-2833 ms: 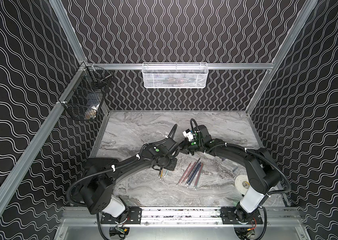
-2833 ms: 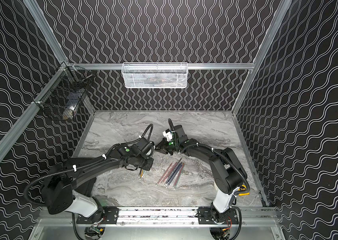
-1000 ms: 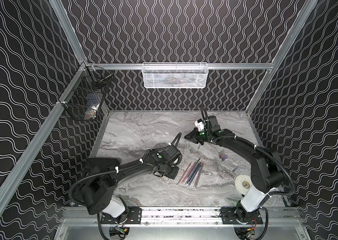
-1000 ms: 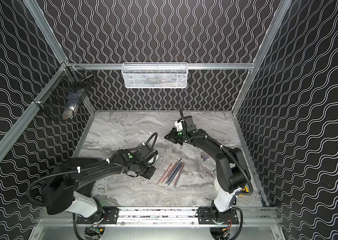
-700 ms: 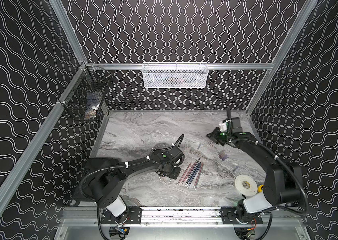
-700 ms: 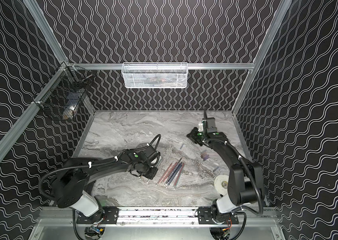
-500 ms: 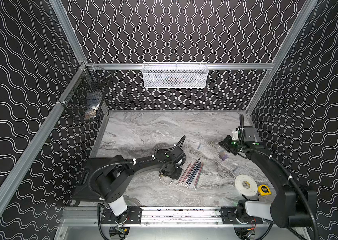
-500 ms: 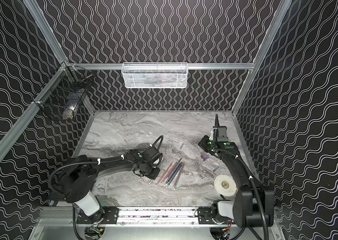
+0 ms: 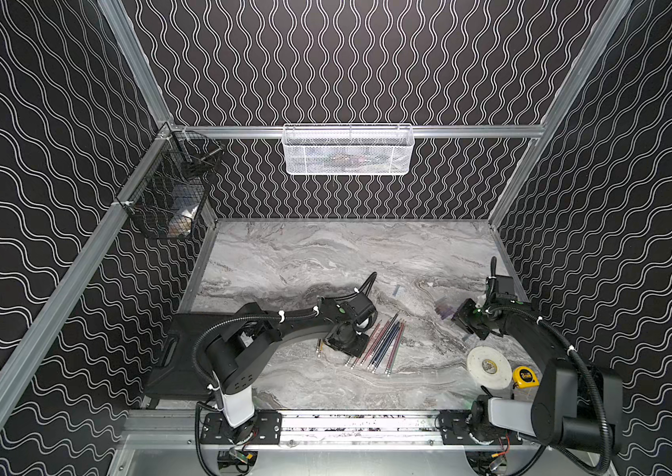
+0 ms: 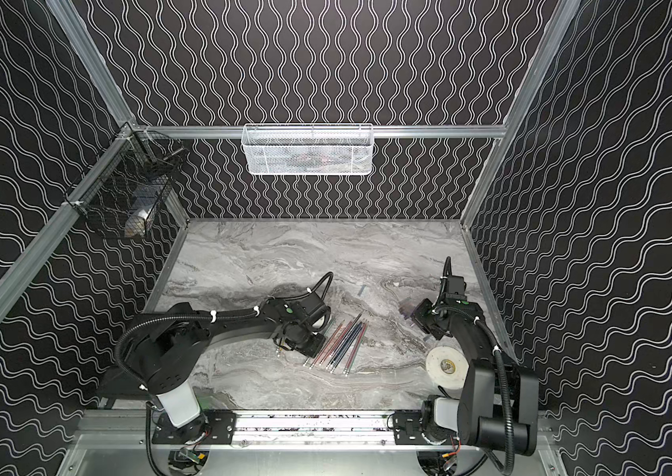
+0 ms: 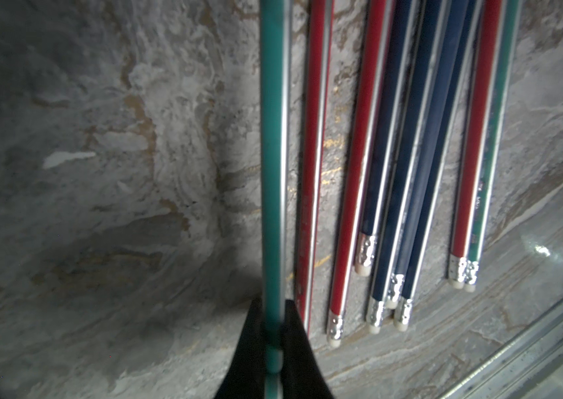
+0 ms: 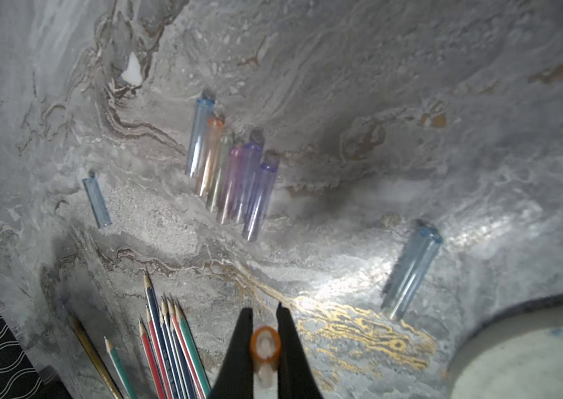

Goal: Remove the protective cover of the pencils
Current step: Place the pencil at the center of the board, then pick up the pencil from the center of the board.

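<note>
Black arms (image 9: 297, 329), ribbed cables (image 9: 260, 316), white bases (image 9: 236, 406)

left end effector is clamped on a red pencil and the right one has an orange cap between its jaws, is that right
Not quite. The left wrist view shows the left end effector clamped on a green pencil, not a red one. The rest holds: the right end effector has an orange cap between its jaws.
</note>
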